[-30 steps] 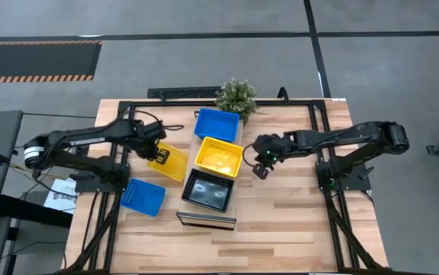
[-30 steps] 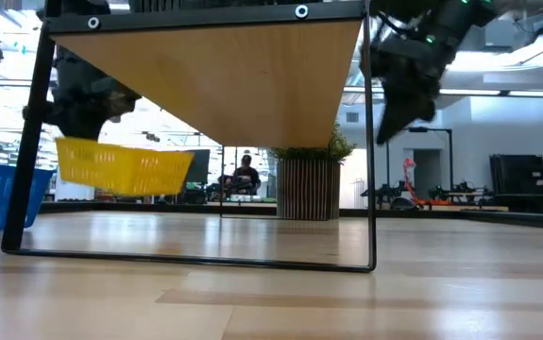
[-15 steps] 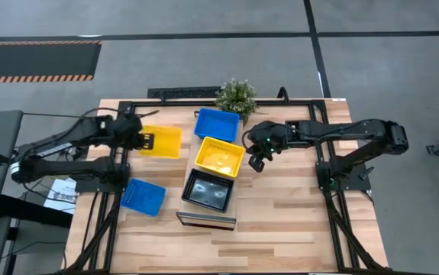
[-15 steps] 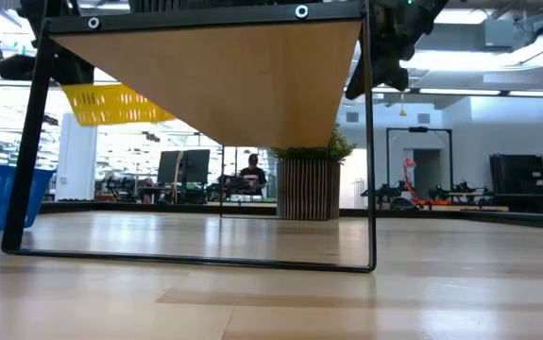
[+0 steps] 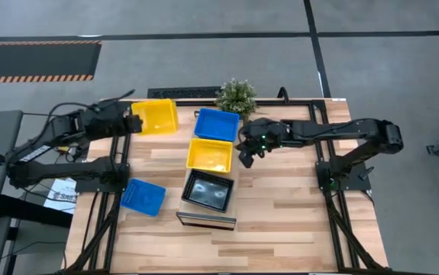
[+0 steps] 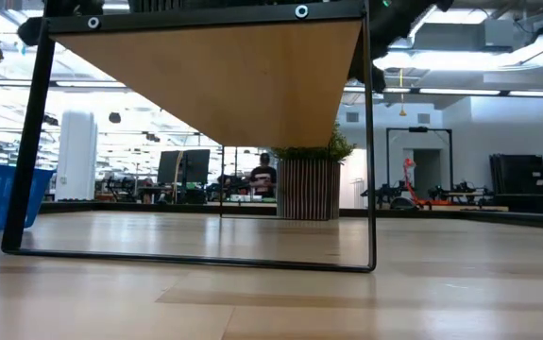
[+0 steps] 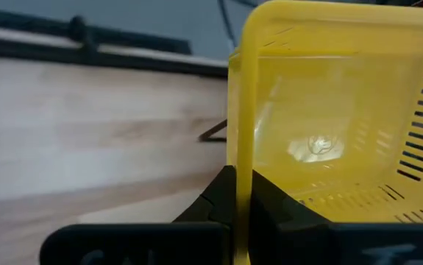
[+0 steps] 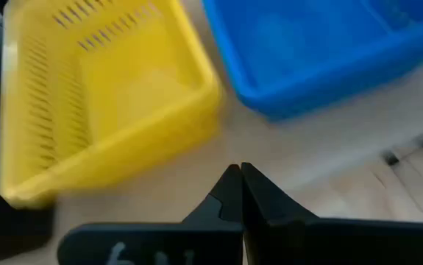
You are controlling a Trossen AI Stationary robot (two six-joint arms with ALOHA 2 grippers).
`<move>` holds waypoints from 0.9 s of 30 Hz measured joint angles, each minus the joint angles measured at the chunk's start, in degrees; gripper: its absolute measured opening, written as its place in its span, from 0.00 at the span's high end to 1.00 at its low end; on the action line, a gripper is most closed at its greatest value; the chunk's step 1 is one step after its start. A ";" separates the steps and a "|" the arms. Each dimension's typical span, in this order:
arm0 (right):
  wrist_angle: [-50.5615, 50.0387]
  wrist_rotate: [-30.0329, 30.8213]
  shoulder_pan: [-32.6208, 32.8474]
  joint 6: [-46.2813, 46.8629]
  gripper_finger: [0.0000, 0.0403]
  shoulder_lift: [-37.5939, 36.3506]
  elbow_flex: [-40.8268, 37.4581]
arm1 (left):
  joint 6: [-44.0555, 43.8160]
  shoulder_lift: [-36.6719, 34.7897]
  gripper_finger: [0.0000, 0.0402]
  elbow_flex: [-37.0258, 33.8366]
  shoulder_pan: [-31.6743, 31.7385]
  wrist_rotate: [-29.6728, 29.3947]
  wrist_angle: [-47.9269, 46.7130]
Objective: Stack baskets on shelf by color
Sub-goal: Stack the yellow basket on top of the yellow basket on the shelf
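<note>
The left gripper [image 5: 131, 122], jaws clamped on the rim of a yellow basket [image 5: 155, 117], holds it above the table's [image 5: 280, 221] far left corner, its far edge overhanging. On the shelf [image 5: 204, 219] sit a blue basket [image 5: 217, 124], a second yellow basket [image 5: 210, 155] and a black basket [image 5: 208, 191]. The right gripper [image 5: 246, 156], fingertips together and empty, hovers just beside the shelf's right edge. Another blue basket [image 5: 143, 196] lies left; bare wood stays open right.

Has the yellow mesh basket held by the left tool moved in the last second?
Yes. The yellow plastic mesh basket, clamped in the left tool, went from beside the wooden shelf to the table's far edge, level with the potted plant.
</note>
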 joint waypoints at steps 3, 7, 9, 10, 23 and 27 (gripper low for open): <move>-0.08 0.12 -0.46 0.59 0.98 0.01 0.29 | 0.82 0.61 1.00 1.25 0.00 0.67 2.32; -2.26 0.36 -0.99 1.78 0.98 -2.48 0.12 | 0.82 2.33 1.00 1.67 0.00 5.04 6.00; -3.08 0.50 -1.01 2.47 0.98 -4.26 0.12 | -0.38 4.08 1.00 1.65 -0.31 8.71 8.75; -3.26 0.81 -1.01 2.92 0.98 -4.99 0.13 | -1.52 4.98 1.00 1.65 -0.72 10.48 10.63; -7.77 5.38 -0.46 8.29 0.98 -7.78 0.21 | -11.36 17.85 1.00 5.93 -12.68 14.96 16.53; -7.72 5.37 -0.08 8.57 0.98 -7.76 0.16 | -17.45 19.72 1.00 10.56 -17.63 6.98 10.72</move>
